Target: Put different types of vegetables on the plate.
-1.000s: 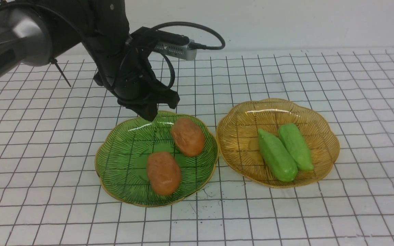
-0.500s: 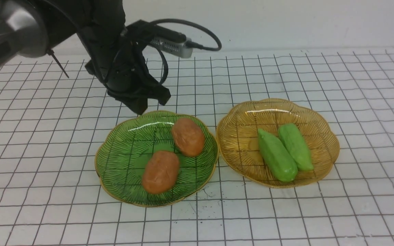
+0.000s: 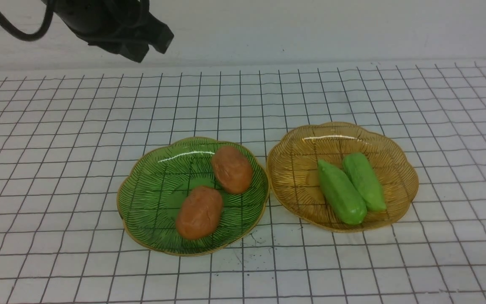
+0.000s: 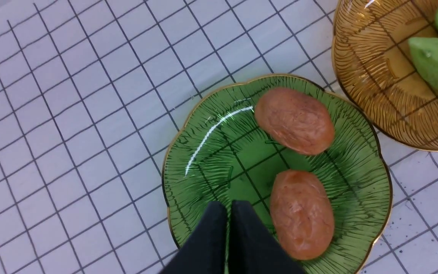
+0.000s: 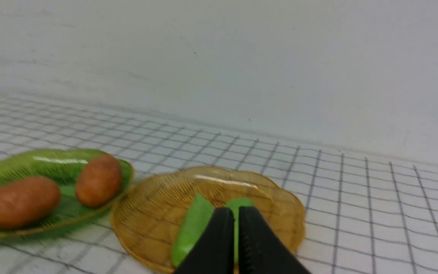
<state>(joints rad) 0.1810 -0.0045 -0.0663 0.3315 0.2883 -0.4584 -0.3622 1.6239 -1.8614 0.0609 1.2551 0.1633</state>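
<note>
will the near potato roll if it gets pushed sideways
Probably: the near potato is egg-shaped, so a side push likely rolls it. The green plate has a raised rim that may stop it. Its matte skin looks grippy, not slippery.

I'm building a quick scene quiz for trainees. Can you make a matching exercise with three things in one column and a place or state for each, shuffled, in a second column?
Column A
1. orange-brown lumps
2. light green pieces
3. left tool

Column B
a. lying side by side on the amber plate
b. shut, holding nothing
c. lying on the green plate

Pairs: 1-c, 2-a, 3-b
</note>
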